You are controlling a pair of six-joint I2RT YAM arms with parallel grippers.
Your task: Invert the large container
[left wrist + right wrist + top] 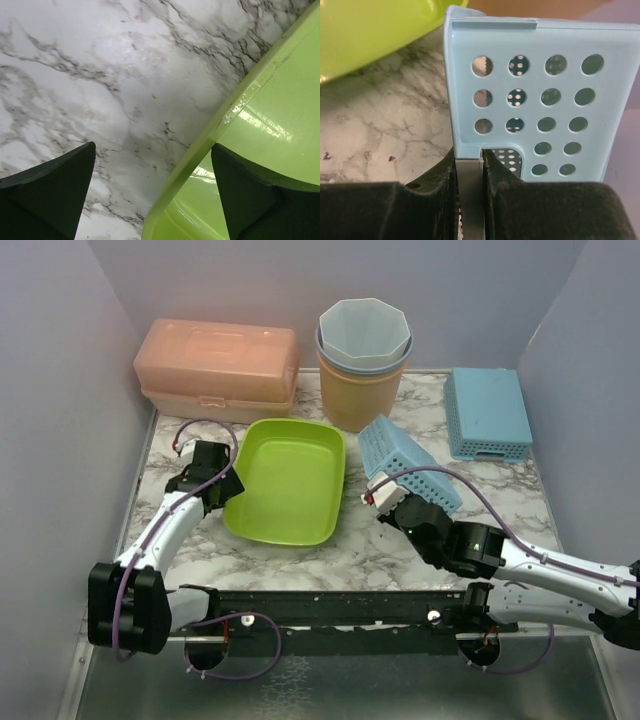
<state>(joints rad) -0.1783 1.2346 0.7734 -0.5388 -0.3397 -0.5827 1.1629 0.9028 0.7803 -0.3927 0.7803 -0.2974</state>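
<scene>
Lower frame, top view: both arm bases sit on the black rail (330, 605).

Left gripper (213, 480), centre left: jaws wide apart and straddling the long left rim of the green tub (288, 480). In the left wrist view one finger is over bare marble and the other is inside the tub. The rim (225, 115) runs diagonally between them, and the left gripper (154, 150) is not closed on it. I read this as moving the open gripper away from the tub, which stays mouth up.

Right gripper (385, 498), centre right: jaws clamped on the thin side wall of the blue perforated basket (408, 462). The right wrist view shows the wall squeezed between the pads of the right gripper (468, 162). The basket (530, 75) is tipped on edge just beside the tub's right rim. My guess is that I am turning it over to set it bottom up beside the tub. I cannot tell whether it touches the table.

Task object, by my judgement: the blue perforated basket in the right gripper, not yet fully turned.

Surface: the marble tabletop (330, 560) is glossy, so the basket may slide when set down.

Upper frame:
- pink lidded box (218, 365), left
- orange bucket (360, 390) with pale liners nested inside, centre
- second blue basket (488, 412), bottom up, right

Plain lavender walls (350, 270) enclose the back and both sides.
</scene>
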